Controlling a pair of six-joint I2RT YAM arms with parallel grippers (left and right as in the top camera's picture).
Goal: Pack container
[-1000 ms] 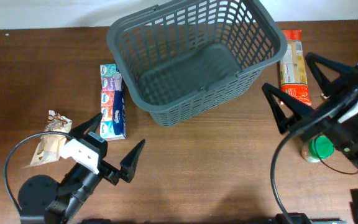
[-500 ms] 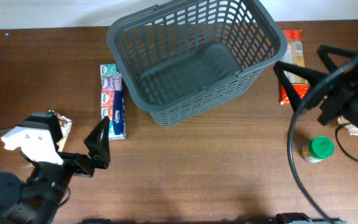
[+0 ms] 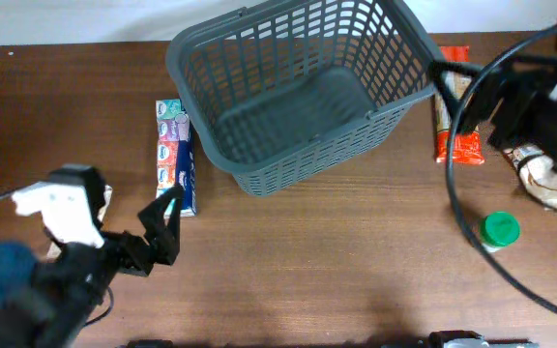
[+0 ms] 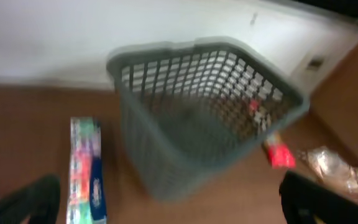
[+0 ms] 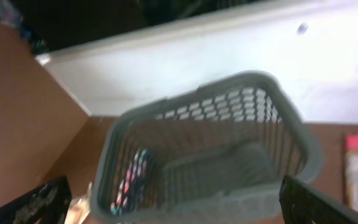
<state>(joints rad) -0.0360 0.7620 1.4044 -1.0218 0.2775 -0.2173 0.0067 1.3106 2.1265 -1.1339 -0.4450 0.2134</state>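
The container (image 3: 288,166), a large dark grey lattice basket, stands at the back centre of the table with nothing inside it. In the left wrist view the container (image 4: 160,50) lies ahead, blurred. The right wrist view has its rim (image 5: 179,107) in the middle. My left gripper (image 3: 122,209) hovers open at the front left, apart from the container, with nothing between its fingers (image 4: 27,202). My right gripper (image 3: 501,58) is open and empty at the back right, just off the container's right corner; both fingers show at the frame's bottom.
A long multicoloured box (image 3: 175,155) lies left of the container. A red and orange packet (image 3: 453,121) lies to its right. A green-lidded jar (image 3: 500,230) and a clear crinkly bag (image 3: 547,176) sit at the right. A snack bag (image 3: 105,198) peeks from under my left arm.
My right arm has swung toward the back of the table, uncovering the jar and the crinkly bag. My left gripper has shifted slightly left, toward the box. Both stay open.
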